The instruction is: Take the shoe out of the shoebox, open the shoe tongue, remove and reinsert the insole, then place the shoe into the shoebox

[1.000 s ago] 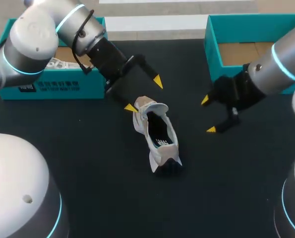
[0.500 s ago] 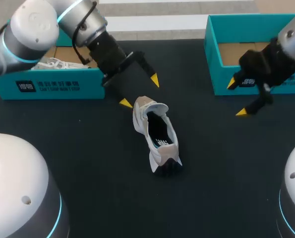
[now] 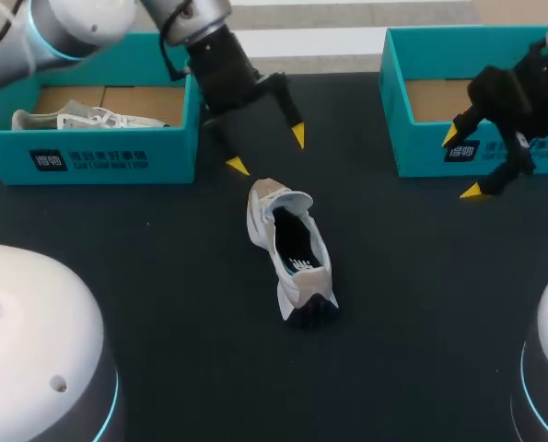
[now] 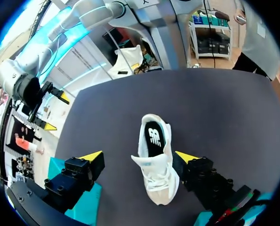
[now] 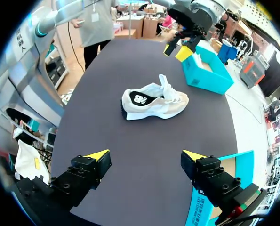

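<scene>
A beige and white shoe stands upright on the black table, its toe toward the far side. Its tongue is folded open, and a dark insole lies inside. My left gripper hangs open just beyond the toe, touching nothing. In the left wrist view the shoe sits below, between the spread fingers of the left gripper. My right gripper is open in front of the right shoebox, well clear of the shoe. The right wrist view shows the shoe far ahead of the right gripper.
A teal shoebox at the far left holds a second white shoe. The right shoebox shows only its cardboard floor. Bare black table lies on both sides of the shoe and toward the near edge.
My left gripper drew back from the shoe's toe toward the far side. My right gripper swung right and away, up to the right shoebox. The shoe stayed put.
</scene>
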